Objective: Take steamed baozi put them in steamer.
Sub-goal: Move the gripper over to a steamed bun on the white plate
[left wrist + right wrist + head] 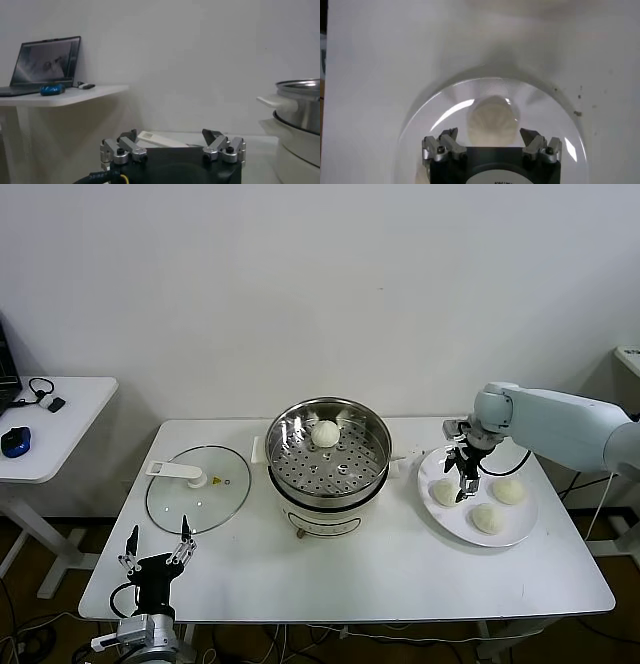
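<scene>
The steamer [326, 456] stands mid-table with one baozi [325, 434] on its perforated tray, at the back. Three more baozi lie on a white plate [527, 519] to its right: one on the plate's left [441, 493], one on its right [508, 490], one at its front [487, 518]. My right gripper [464, 481] hangs open just above the left one. In the right wrist view the gripper [489, 133] is open, with that baozi [491, 120] below and between its fingers, apart from them. My left gripper [157, 546] is parked open at the table's front left.
A flat glass lid [197, 487] with a white handle lies left of the steamer; its handle [161, 140] shows just beyond my left gripper [170, 134]. The steamer's side [299, 110] also shows there. A side table [60, 434] with a laptop stands far left.
</scene>
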